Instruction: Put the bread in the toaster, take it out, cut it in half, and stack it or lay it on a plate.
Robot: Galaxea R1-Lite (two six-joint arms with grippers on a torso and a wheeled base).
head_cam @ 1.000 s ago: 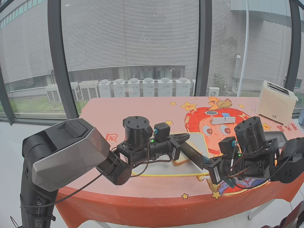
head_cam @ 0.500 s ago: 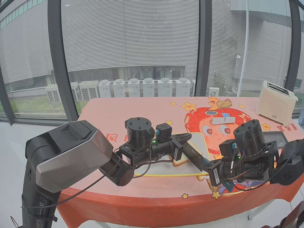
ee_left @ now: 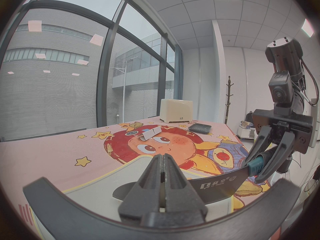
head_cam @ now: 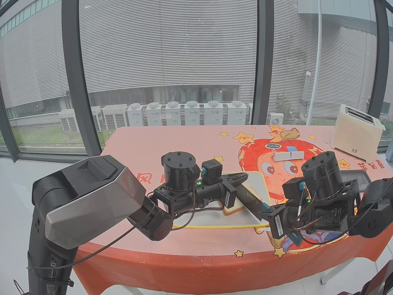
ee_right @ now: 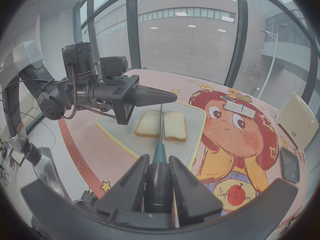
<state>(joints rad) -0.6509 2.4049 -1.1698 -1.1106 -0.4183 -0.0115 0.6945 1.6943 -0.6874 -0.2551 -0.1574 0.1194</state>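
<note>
- Bread [ee_right: 175, 126] in two pieces side by side on the cutting board [ee_right: 126, 134]
- Knife [ee_left: 216, 185] blade standing in the gap between the pieces, pointing to 10 o'clock in the head view
- Right gripper [ee_right: 159, 160] fingers pinching the knife's teal handle
- Left gripper [ee_left: 162, 159] fingers pressed together, empty, hanging over the bread
- Toaster [head_cam: 356, 132] at 2 o'clock from the board, on the table's [head_cam: 163, 144] far right corner; dark tray [head_cam: 362, 177] at 3 o'clock
</note>
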